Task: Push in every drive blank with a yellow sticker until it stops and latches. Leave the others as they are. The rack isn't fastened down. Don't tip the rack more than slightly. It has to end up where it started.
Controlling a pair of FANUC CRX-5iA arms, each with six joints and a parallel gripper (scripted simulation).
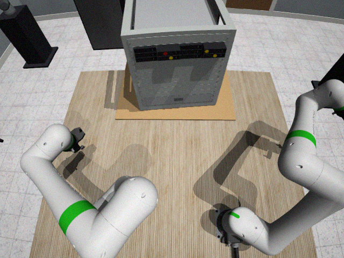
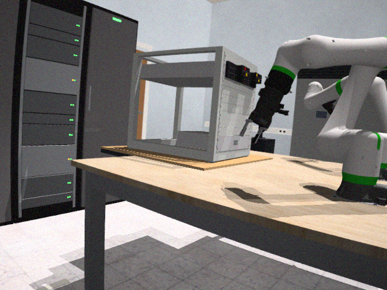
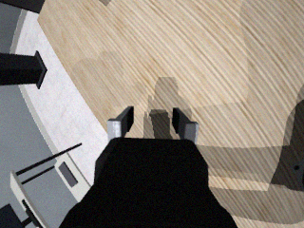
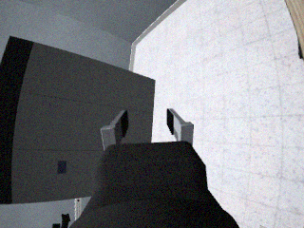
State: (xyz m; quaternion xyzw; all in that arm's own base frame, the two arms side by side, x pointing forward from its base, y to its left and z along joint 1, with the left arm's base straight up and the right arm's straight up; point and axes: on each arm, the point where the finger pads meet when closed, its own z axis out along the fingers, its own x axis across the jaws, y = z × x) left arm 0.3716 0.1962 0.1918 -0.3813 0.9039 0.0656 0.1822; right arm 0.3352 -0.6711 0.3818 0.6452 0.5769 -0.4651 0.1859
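The grey rack (image 1: 177, 88) (image 2: 217, 106) stands upright on a thin board (image 1: 174, 115). Near its top is a row of black drive blanks. Two yellow-stickered blanks (image 1: 206, 51) (image 1: 214, 55) at the right end stick out. A third yellow-stickered blank (image 1: 170, 57) sits left of centre, just below a blank with a red sticker (image 1: 165, 53); both seem to stand out somewhat in the exterior view. My left gripper (image 3: 153, 115) (image 2: 249, 138) is open and empty, over the table left of and in front of the rack. My right gripper (image 4: 147, 117) is open and empty, off to the rack's right.
The wooden table (image 1: 172, 155) lies under the rack and both arms. A tall dark cabinet (image 1: 100, 24) stands behind the rack, and a black pedestal (image 1: 30, 38) stands at the back left. A dark cabinet (image 4: 85, 119) fills the left of the right wrist view.
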